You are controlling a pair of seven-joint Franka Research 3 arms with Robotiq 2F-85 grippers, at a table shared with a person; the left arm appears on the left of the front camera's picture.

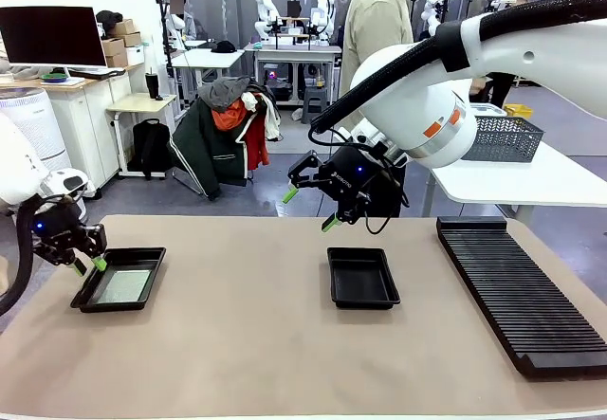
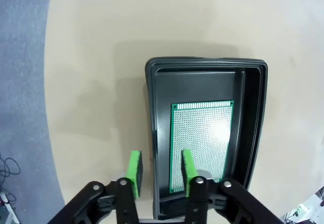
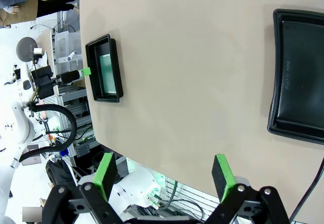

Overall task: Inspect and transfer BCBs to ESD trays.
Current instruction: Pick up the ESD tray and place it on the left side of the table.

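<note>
A pale green-grey BCB (image 2: 202, 133) lies flat in the left black ESD tray (image 2: 202, 85), seen also in the front view as the BCB (image 1: 123, 287) in that tray (image 1: 152, 266). My left gripper (image 1: 85, 264) hangs low at this tray's outer end. Its fingers stand apart astride the tray's wall, one fingertip (image 2: 188, 169) over the board's end and the other outside the rim. The second ESD tray (image 1: 362, 280) at mid-table holds nothing. My right gripper (image 1: 308, 207) hovers open above and behind it, gripping nothing.
A long black slotted rack (image 1: 517, 292) lies along the table's right side. A grey mesh basket (image 1: 501, 138) sits on the white table behind. A person (image 1: 377, 17) stands at the far side. Bare tabletop lies between the two trays.
</note>
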